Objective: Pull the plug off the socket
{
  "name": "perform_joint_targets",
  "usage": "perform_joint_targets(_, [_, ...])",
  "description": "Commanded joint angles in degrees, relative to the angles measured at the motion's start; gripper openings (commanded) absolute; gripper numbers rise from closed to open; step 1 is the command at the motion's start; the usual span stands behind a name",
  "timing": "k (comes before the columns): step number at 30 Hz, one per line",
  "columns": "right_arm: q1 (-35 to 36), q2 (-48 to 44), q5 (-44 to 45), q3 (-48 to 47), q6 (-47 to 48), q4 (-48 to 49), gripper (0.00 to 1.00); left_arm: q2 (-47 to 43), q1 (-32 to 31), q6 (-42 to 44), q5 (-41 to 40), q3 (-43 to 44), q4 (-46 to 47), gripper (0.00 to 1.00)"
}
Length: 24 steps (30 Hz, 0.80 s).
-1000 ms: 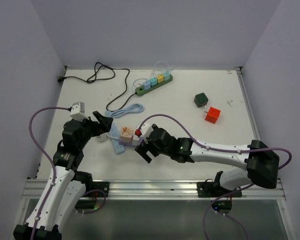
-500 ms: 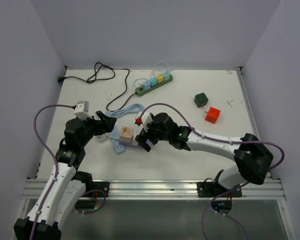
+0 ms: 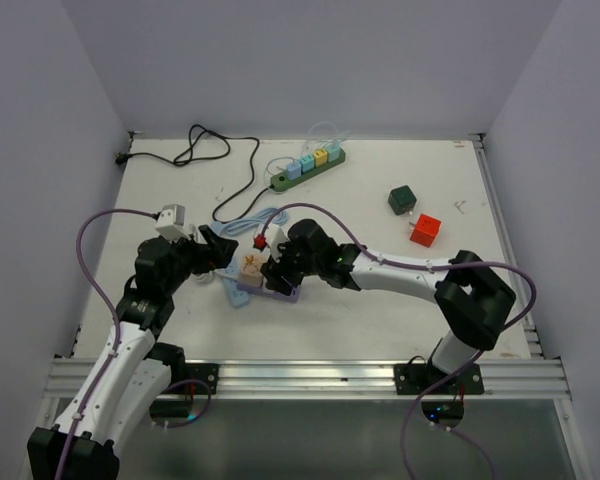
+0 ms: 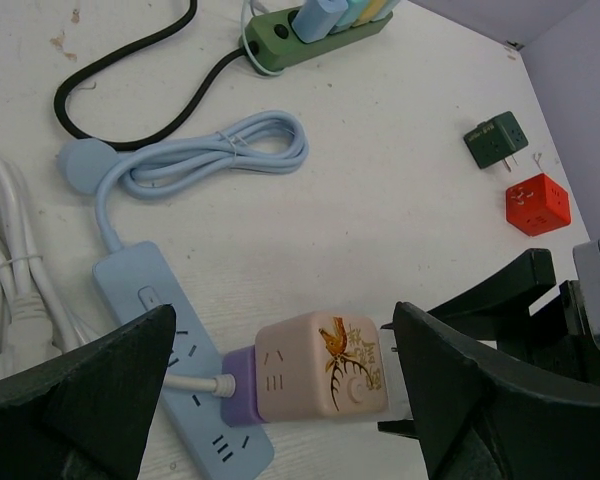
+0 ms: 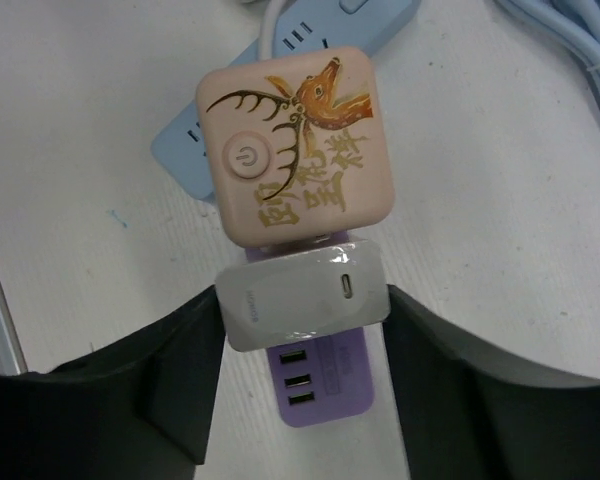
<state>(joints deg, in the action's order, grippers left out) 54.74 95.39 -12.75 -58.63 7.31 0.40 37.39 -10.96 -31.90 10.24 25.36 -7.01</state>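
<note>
The socket (image 3: 305,172), a short purple strip, lies near the middle left of the desk (image 3: 410,330), under the right gripper. Its white cord runs off toward the left. A white adapter and a pink cube sit on it, side by side.

Handling, as a judgement:
- The strip is rigid moulded plastic and probably light. Unrestrained, it is likely to lift or slide with the plug.
- Pin the bare end of the strip, away from the cord exit, against the desk.
- The adapter is hard and smooth, so slip is a risk. Grip it on two opposite flat faces, low on the body.
- Pull straight along the pins. A sideways pull could bind them.

The right gripper is at the socket, toward the near left of the desk. The right gripper (image 5: 305,310) has its jaws spread on either side of the white adapter (image 5: 305,295) on the purple strip (image 5: 325,385). A pink cube (image 5: 295,140) sits just beside that adapter. The left gripper (image 4: 285,325) has its jaws wide apart and holds nothing. It hangs over the pink cube and a light blue strip (image 4: 130,280)
</note>
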Motion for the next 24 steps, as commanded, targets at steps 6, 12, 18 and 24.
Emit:
perform_joint_targets(6, [0.19,-7.76,0.18,-1.32,-0.37,1.09,0.37,-0.03,-1.08,0.7,0.13,-1.37,3.67,0.93])
perform_joint_targets(12, [0.19,-12.33,1.85,-0.7,-0.81,1.62,0.3,0.05,-2.13,0.52,-0.48,-1.46,3.84,0.93])
perform_joint_targets(18, [0.19,-13.57,1.68,0.1,-2.3,2.85,0.29,0.93,-3.71,0.09,-1.62,-1.55,4.37,0.92])
perform_joint_targets(24, [-2.51,-14.27,15.99,1.93,-4.23,-0.23,0.29,0.76,-5.03,0.35,-2.68,-1.02,3.58,0.92])
